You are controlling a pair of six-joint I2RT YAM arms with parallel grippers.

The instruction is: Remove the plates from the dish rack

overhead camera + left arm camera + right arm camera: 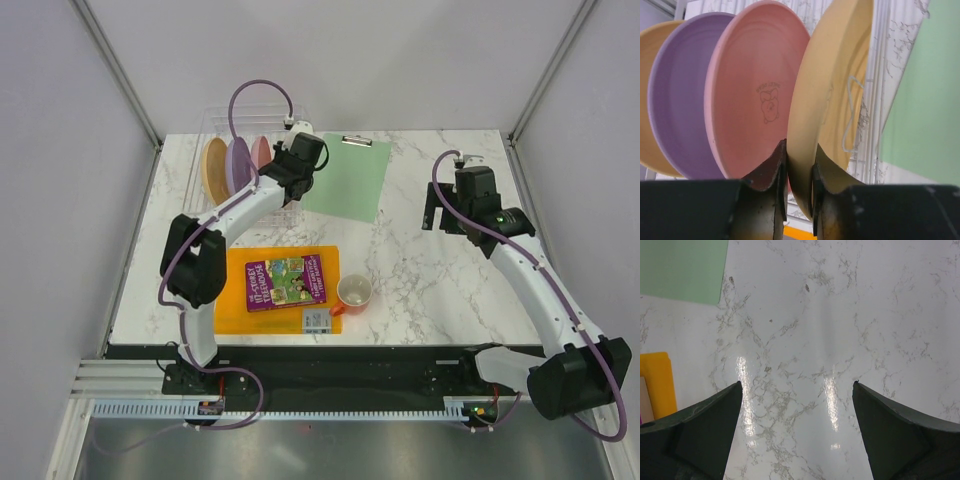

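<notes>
Four plates stand on edge in the clear dish rack [222, 112] at the back left. In the left wrist view they run left to right: a yellow-orange plate [657, 45], a lilac plate [682, 105], a pink plate [757, 85] and a second yellow-orange plate [835, 85]. My left gripper [800, 165] is shut on the lower rim of that right-hand yellow-orange plate, one finger on each face. From above, the left gripper [290, 175] hides this plate. My right gripper [796, 385] hangs open over bare marble at the right [432, 210].
A green clipboard [345, 178] lies just right of the rack. Nearer the front, an orange cutting board [232, 300] carries a purple book [286, 281] and a small grey box [317, 320]. A white cup [354, 292] stands at its right edge.
</notes>
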